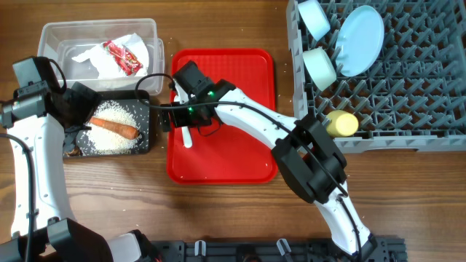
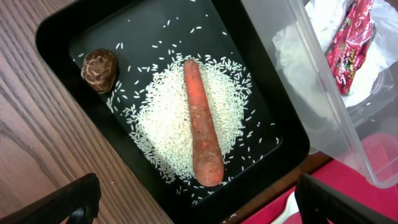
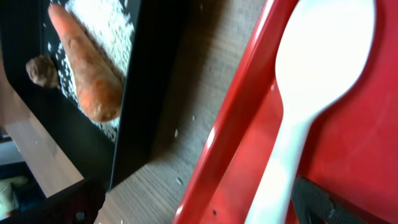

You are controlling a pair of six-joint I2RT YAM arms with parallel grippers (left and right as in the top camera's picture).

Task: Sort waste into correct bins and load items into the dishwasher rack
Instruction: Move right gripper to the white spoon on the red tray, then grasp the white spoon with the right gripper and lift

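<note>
My left arm (image 1: 33, 156) and right arm (image 1: 251, 120) are white shells with bulky black joints. Thin black cables (image 1: 33, 196) loop along both. A green light (image 1: 191, 110) glows on my black wrist near the frame's centre.

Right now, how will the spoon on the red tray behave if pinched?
Probably light and stiff: the white plastic spoon looks thin and moulded. Likely slippery, lying flat on the glossy red tray; it may skid or flip.

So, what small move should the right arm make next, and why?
Probably lower the right gripper and close it on the white spoon at its handle. The spoon lies flat on the red tray between the open jaws, not gripped yet, and it seems the only item on that tray.
</note>
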